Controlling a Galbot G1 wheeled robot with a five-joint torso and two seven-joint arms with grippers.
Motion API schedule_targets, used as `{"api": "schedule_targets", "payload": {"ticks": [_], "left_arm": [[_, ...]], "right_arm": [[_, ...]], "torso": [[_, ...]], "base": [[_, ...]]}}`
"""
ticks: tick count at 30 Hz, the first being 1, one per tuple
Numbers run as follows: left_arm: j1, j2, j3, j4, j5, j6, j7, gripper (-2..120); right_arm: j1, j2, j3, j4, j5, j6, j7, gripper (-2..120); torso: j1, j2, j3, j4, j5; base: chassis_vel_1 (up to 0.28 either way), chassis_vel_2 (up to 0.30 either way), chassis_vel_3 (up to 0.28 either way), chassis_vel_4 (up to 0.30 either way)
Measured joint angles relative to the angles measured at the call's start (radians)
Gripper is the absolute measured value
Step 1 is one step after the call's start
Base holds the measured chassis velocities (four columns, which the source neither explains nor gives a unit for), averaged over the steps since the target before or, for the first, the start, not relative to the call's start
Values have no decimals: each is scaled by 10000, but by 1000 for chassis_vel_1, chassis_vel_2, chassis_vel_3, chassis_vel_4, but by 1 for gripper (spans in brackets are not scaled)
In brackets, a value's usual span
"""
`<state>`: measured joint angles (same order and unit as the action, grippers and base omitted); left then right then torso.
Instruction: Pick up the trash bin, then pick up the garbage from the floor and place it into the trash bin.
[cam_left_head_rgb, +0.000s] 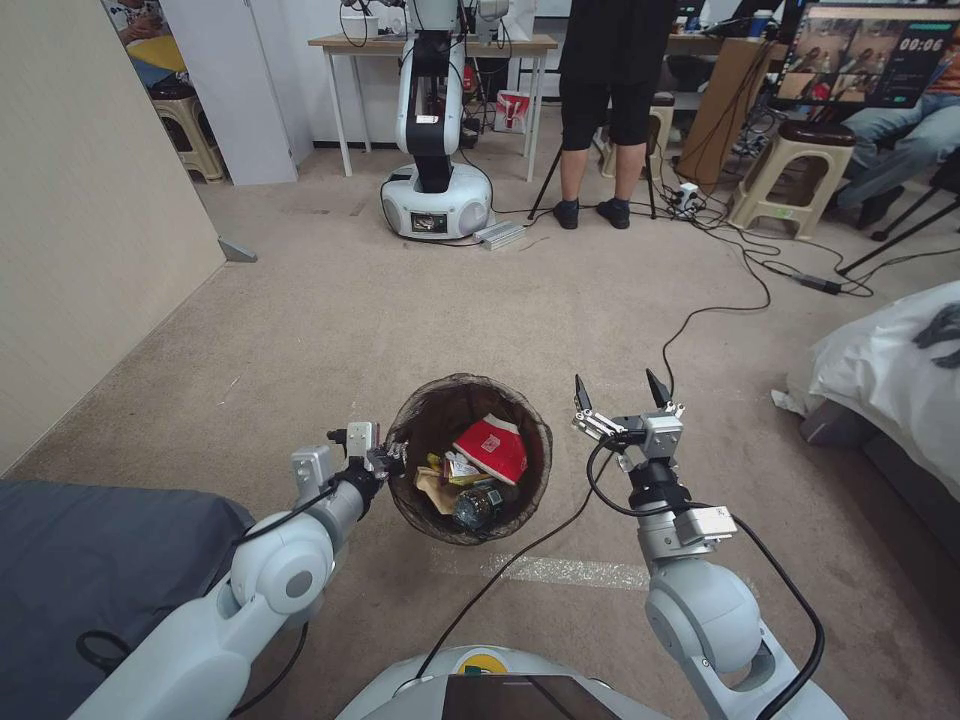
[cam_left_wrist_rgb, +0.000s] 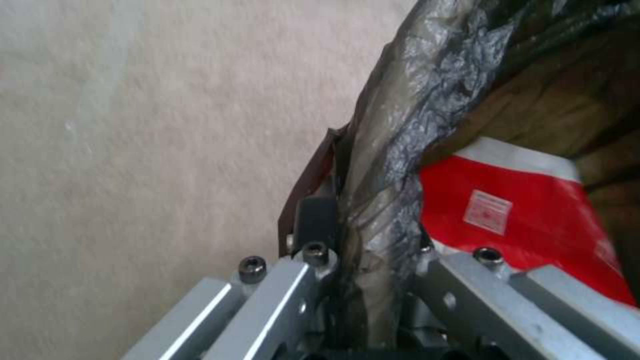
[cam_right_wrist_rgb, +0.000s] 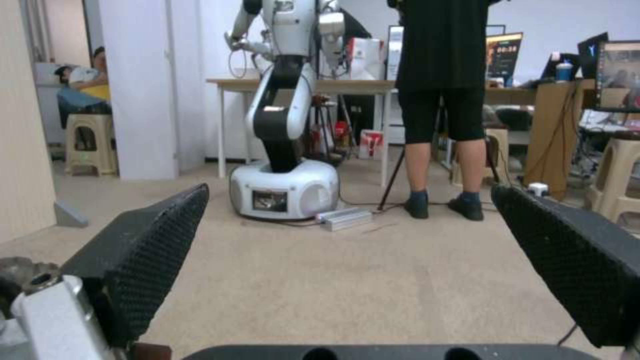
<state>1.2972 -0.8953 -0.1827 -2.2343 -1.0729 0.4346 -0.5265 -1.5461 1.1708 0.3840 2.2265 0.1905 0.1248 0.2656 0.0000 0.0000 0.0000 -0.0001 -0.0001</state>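
Observation:
The trash bin (cam_left_head_rgb: 468, 381), round and lined with a dark bag, hangs just in front of my base. My left gripper (cam_left_head_rgb: 392, 458) is shut on its left rim; the left wrist view shows the crinkled liner (cam_left_wrist_rgb: 400, 150) pinched between the fingers (cam_left_wrist_rgb: 315, 220). Inside lies garbage: a crushed red-and-white cup (cam_left_head_rgb: 492, 448) (cam_left_wrist_rgb: 507, 200), brown paper, a yellow wrapper and a clear bottle (cam_left_head_rgb: 478, 505). My right gripper (cam_left_head_rgb: 620, 385) hovers right of the bin, open and empty, its black pads (cam_right_wrist_rgb: 147, 250) spread wide. The beige carpet floor (cam_left_head_rgb: 400, 300) around the bin is bare.
Another white robot (cam_left_head_rgb: 432, 150) stands ahead before a table, with a person standing beside it. Black cables (cam_left_head_rgb: 740, 290) trail across the carpet at right. A white bed (cam_left_head_rgb: 890, 370) sits at the right, a dark grey cushion (cam_left_head_rgb: 90, 570) at the lower left, a beige wall (cam_left_head_rgb: 80, 220) along the left.

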Motion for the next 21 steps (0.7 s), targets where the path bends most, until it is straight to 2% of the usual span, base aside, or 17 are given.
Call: {"api": "schedule_targets", "payload": {"ticks": [3, 5, 9, 21], "left_arm": [[-437, 249, 69, 360, -1199, 448, -443, 3], [-467, 269, 26, 413, -1440, 510, -544, 3], [-709, 243, -99, 740, -2439, 733, -924, 3], [-1101, -176, -186, 1964, -2769, 770, -899, 3]], "right_arm": [[89, 69, -208, -63, -64, 42, 15, 100], [133, 54, -275, -87, -65, 42, 18, 100], [266, 62, -514, -181, -79, 43, 29, 100], [560, 96, -923, -360, -80, 19, 56, 100]], "torso": [[0, 0, 0, 0, -1], [0, 0, 0, 6, 0], [0, 0, 0, 0, -1], [0, 0, 0, 1, -1]], "base": [[0, 0, 0, 0], [0, 0, 0, 0], [0, 0, 0, 0], [0, 0, 0, 0]]}}
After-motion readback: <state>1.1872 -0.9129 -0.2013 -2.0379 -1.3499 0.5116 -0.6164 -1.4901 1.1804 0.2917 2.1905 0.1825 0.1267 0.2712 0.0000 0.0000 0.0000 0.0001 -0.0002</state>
